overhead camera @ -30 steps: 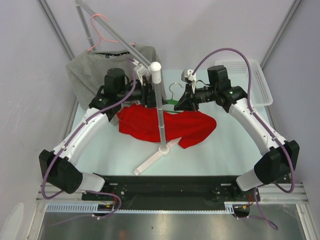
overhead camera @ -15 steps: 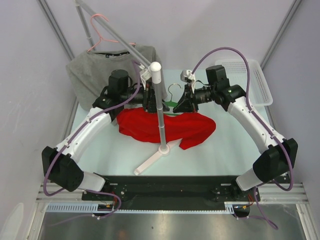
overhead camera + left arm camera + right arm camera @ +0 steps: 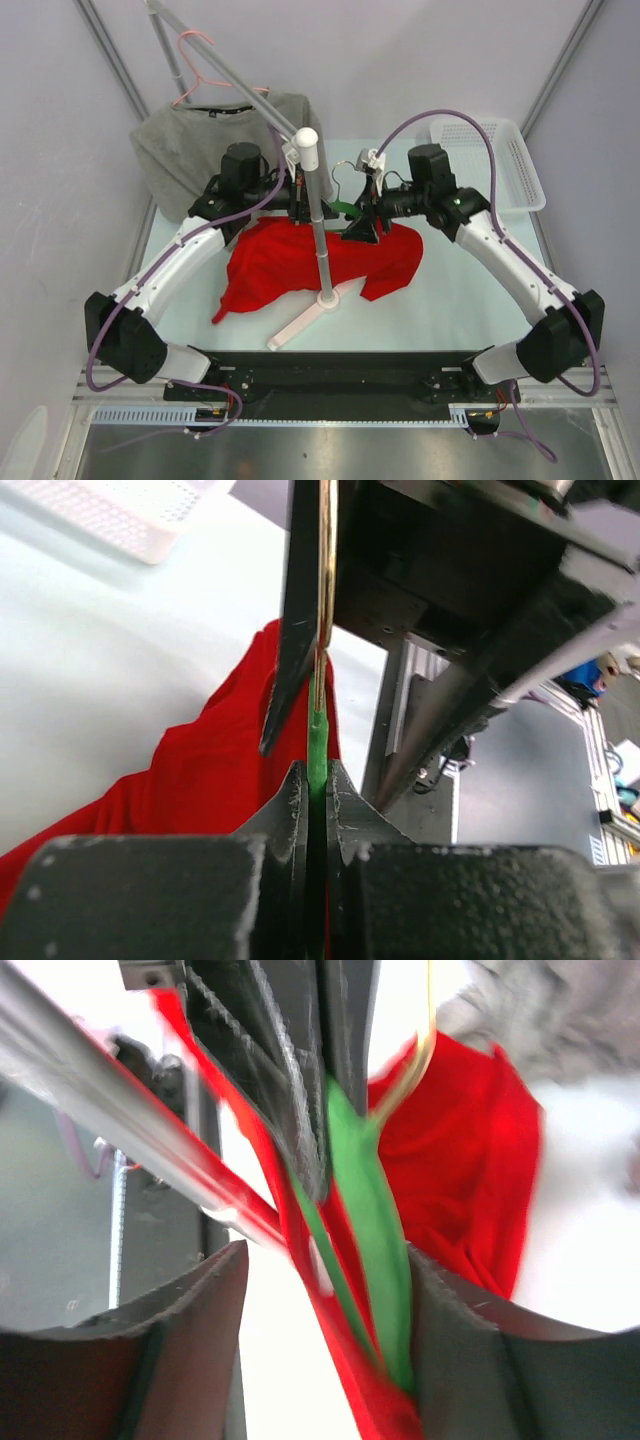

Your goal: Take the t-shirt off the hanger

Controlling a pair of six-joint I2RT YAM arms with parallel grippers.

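Observation:
The red t-shirt [image 3: 285, 268] hangs over the table behind the pole of the white stand, one corner trailing toward the front left. Its green hanger [image 3: 345, 208] with a metal hook sticks up between the two grippers. My left gripper [image 3: 300, 200] is shut on the green hanger [image 3: 317, 742], with the red t-shirt [image 3: 200, 780] hanging below. My right gripper [image 3: 358, 222] stands open in the right wrist view [image 3: 330, 1280]. The green hanger [image 3: 375, 1220] and a fold of red t-shirt [image 3: 470, 1160] pass between its fingers, against the right one.
A white stand [image 3: 318, 225] with a slanted pole rises between the arms, in front of the shirt. A grey t-shirt [image 3: 200, 145] on a pink hanger hangs at the back left. A white basket [image 3: 505, 160] sits at the back right.
My left gripper has shut on the hanger and my right gripper has opened. The right arm moved left. The shirt's left side has slid down toward the front left.

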